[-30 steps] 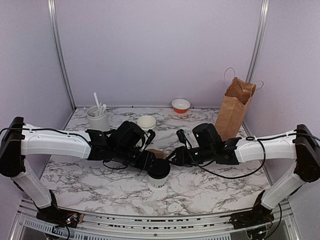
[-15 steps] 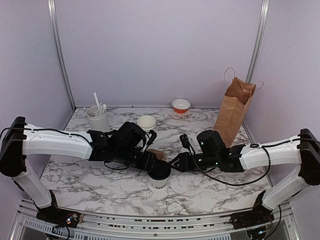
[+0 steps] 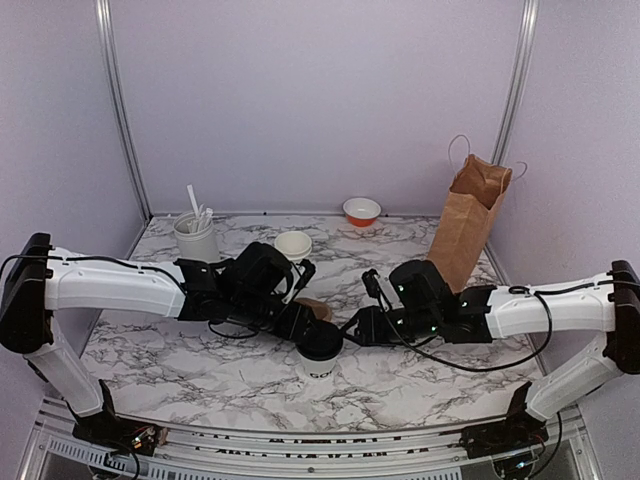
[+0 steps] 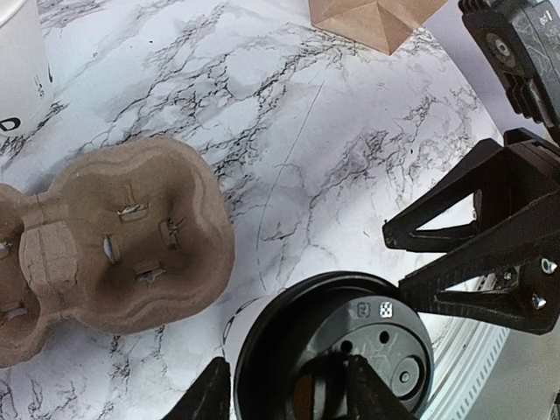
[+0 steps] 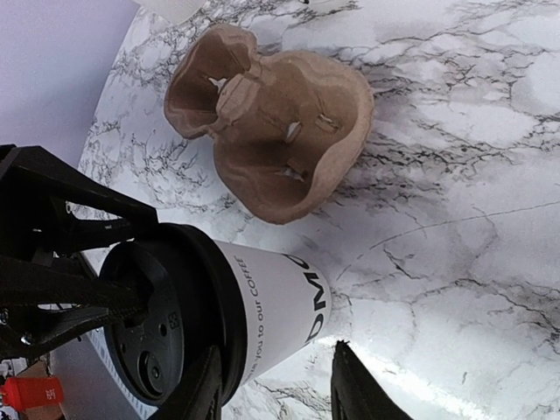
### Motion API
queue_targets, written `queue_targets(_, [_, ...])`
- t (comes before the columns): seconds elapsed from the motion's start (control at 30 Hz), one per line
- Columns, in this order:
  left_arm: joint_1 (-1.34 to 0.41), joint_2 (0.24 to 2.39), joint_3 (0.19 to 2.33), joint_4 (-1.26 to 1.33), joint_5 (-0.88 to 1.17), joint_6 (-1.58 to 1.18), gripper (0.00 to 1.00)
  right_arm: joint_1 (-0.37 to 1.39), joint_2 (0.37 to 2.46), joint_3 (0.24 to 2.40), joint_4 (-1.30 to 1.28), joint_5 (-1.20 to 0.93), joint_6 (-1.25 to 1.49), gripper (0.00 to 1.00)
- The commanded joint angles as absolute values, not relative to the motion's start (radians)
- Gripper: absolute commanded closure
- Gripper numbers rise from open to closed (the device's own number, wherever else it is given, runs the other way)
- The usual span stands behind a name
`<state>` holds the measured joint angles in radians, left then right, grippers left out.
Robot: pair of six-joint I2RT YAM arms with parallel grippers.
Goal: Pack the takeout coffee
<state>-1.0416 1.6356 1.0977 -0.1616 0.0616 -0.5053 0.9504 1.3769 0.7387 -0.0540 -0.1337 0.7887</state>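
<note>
Takeout coffee [image 3: 319, 345] stands upright on the table [image 3: 200, 370], just beside the cardboard carrier [image 4: 122, 236]. Left claw [image 4: 289, 376] is half-spread at the lid, grip cannot be told; right claw [image 5: 276, 350] is spread, beside the lid's edge. Best bet: pinch below the lid, keep it upright, seat it square in a carrier well.

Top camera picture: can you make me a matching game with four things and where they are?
Things:
1 coffee cup
2 paper bag
3 orange bowl
4 utensil holder

Places:
A back left
B front middle
C back middle, by the wall
D right side, standing up

Pairs: 1-B, 2-D, 3-C, 4-A
</note>
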Motion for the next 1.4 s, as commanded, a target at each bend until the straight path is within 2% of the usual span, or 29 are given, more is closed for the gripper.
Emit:
queue_targets(0.0, [-1.039,1.63,1.14,-0.221,0.045,-0.462,0.54,0.96,1.346,0.815,-0.163,-0.053,0.774,0.59])
queue_targets(0.4, [-1.032,1.559,1.182,-0.263,0.005,-0.464,0.52,0.96,1.336,0.865,-0.17,-0.039,0.689,0.57])
queue_targets(0.63, [-1.014,1.456,1.072,-0.26,0.05,-0.576,0.52,0.96,1.4,0.942,-0.196,-0.14,0.56,0.5])
queue_targets(0.83, [-1.014,1.403,0.952,-0.218,0.117,-0.656,0.52,0.96,1.453,1.003,-0.26,-0.141,0.476,0.46])
queue_targets(1.0, [-1.014,1.406,0.904,-0.167,0.174,-0.7,0.51,0.96,1.478,1.019,-0.28,-0.121,0.461,0.41])
queue_targets(1.37, [-1.015,1.461,0.912,-0.126,0.216,-0.706,0.51,0.96,1.507,0.993,-0.263,-0.144,0.476,0.41])
